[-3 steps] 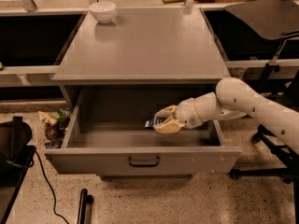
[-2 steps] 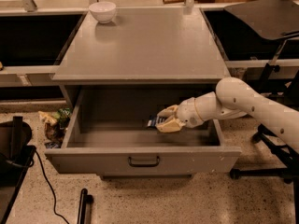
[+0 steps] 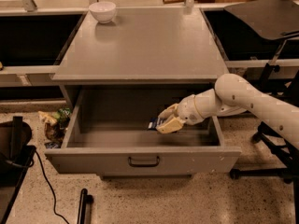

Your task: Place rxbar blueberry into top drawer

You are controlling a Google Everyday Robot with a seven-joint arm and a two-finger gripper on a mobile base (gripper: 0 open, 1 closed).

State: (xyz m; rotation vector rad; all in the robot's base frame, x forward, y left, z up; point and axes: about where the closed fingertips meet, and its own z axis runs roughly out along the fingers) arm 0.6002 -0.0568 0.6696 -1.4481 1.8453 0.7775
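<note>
The top drawer of a grey cabinet stands pulled open, with a dark curved handle at the centre of its front panel. My gripper reaches in from the right and hangs inside the drawer, just above its floor at the middle right. It is opening to let go of the rxbar blueberry, a small dark navy bar whose end sticks out to the left of the tan fingers. The rest of the bar is hidden by the fingers.
A white bowl sits at the back left of the cabinet top. My white arm crosses the drawer's right wall. Crumpled packets lie on the floor left of the drawer. An office chair stands at the right.
The gripper with the bar has stayed almost still inside the drawer; only a very slight shift shows.
</note>
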